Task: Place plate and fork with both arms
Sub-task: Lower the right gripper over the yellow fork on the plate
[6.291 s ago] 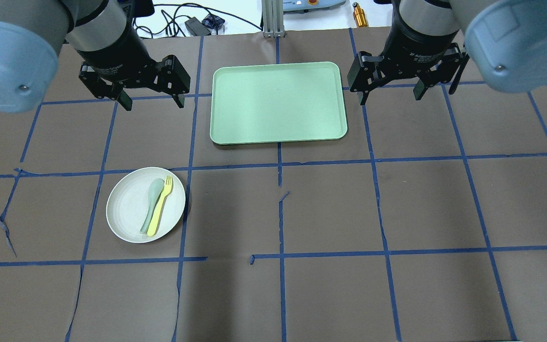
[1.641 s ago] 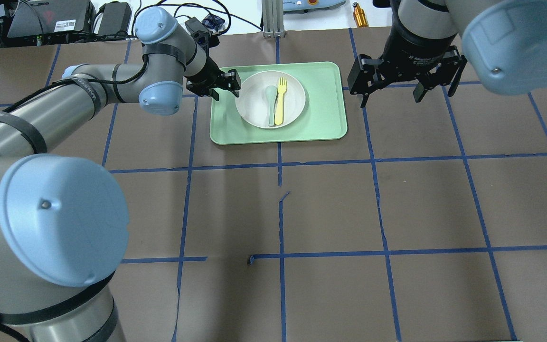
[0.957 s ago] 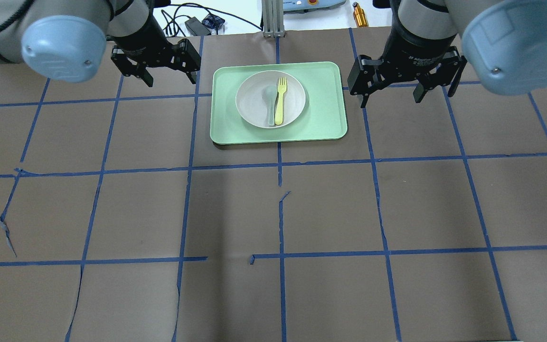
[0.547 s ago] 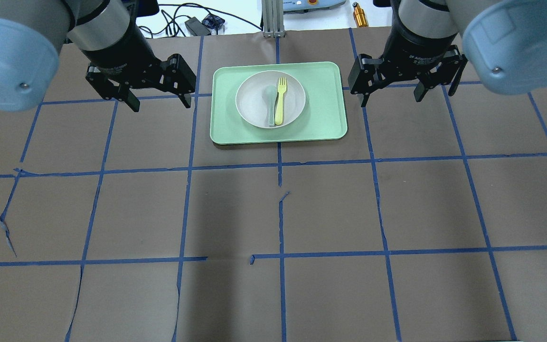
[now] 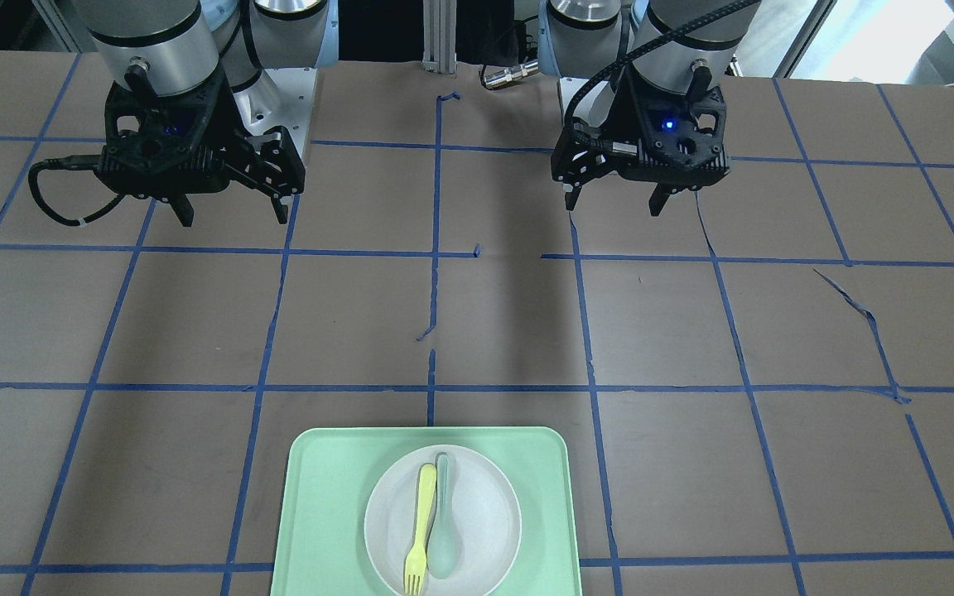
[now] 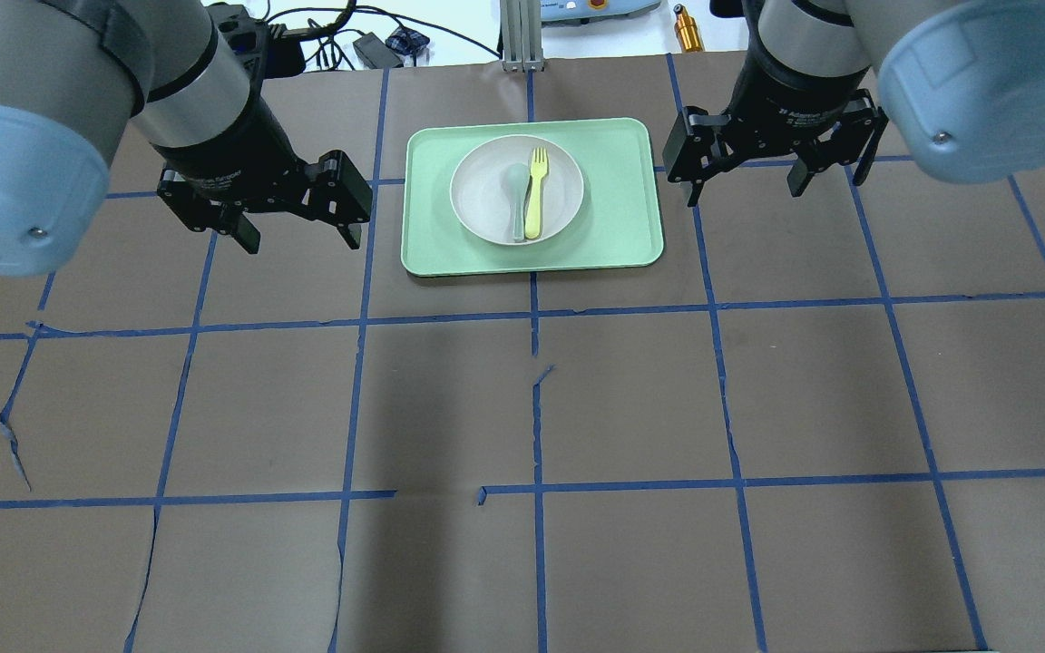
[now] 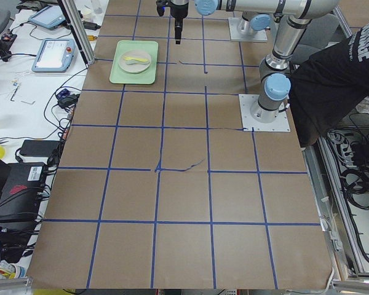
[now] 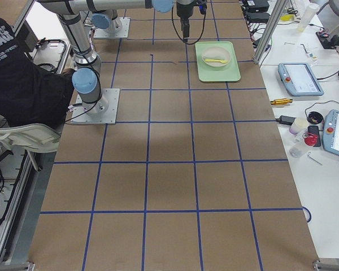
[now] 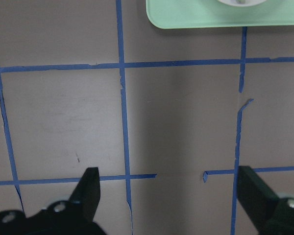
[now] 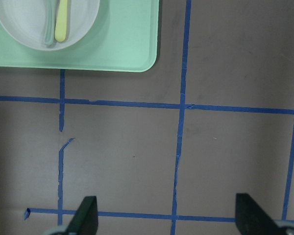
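Observation:
The off-white plate (image 6: 486, 192) sits on the mint-green tray (image 6: 618, 204) at the far middle of the table. The yellow fork (image 6: 535, 192) lies in the plate beside a pale grey-green spoon (image 6: 516, 195). My left gripper (image 6: 301, 238) is open and empty, above the table left of the tray. My right gripper (image 6: 745, 192) is open and empty, right of the tray. The front view shows the plate (image 5: 485, 505), fork (image 5: 421, 517), left gripper (image 5: 614, 205) and right gripper (image 5: 234, 217). The right wrist view shows the plate (image 10: 19, 24) and fork (image 10: 62, 19).
The table is covered in brown paper with a blue tape grid, torn in places. Cables, a power brick (image 6: 376, 47) and an orange cylinder (image 6: 688, 29) lie beyond the far edge. A person in black (image 7: 332, 86) sits by the robot's base.
The plate with fork and spoon went from the table's left to the tray. My left gripper let go, drew back left and then came a little nearer. The right arm barely moved.

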Tool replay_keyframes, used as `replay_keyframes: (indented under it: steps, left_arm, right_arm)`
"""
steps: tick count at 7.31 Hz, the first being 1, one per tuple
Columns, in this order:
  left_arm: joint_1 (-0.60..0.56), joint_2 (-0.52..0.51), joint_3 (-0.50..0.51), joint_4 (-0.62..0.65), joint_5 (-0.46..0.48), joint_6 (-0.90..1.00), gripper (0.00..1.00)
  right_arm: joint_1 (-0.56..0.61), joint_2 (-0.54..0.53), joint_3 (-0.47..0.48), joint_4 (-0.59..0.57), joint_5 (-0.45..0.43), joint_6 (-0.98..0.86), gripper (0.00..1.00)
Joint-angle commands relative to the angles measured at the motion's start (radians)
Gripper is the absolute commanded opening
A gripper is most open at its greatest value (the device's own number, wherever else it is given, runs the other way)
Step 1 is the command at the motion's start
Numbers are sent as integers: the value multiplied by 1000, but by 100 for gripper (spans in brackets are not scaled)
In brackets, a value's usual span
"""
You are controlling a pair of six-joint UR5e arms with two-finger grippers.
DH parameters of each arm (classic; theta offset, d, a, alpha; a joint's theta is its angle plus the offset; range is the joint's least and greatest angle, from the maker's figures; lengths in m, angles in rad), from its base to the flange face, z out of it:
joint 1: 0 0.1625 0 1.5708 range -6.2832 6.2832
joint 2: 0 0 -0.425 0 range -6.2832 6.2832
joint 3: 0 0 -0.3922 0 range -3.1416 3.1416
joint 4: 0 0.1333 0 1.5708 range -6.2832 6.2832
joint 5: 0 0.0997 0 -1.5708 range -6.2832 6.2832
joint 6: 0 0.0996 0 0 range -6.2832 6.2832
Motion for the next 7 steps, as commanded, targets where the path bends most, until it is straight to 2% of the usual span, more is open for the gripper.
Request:
replay_keyframes:
  steps: [1, 2, 3, 4, 5, 6, 7]
  left_arm:
    - [0, -4, 1, 1, 1, 3, 100]
    - [0, -4, 1, 2, 1, 0, 100]
    - [0, -5, 1, 4, 1, -1, 100]
    - [0, -7, 0, 4, 1, -1, 100]
    - [0, -10, 0, 8, 1, -3, 100]
    - [0, -11, -2, 22, 1, -3, 100]
    - [0, -13, -2, 24, 1, -3, 100]
  right_arm:
    - [2, 12, -13, -20, 14, 12, 100]
    - [28, 78, -18, -160, 15, 52, 100]
    - [87, 197, -25, -266, 5, 81, 100]
    - [133, 348, -100, -333, -1, 98, 99]
    - [155, 476, -216, -340, -11, 117, 97]
    - [157, 585, -281, -385, -9, 117, 96]
    - [157, 620, -265, -463, -8, 120, 96]
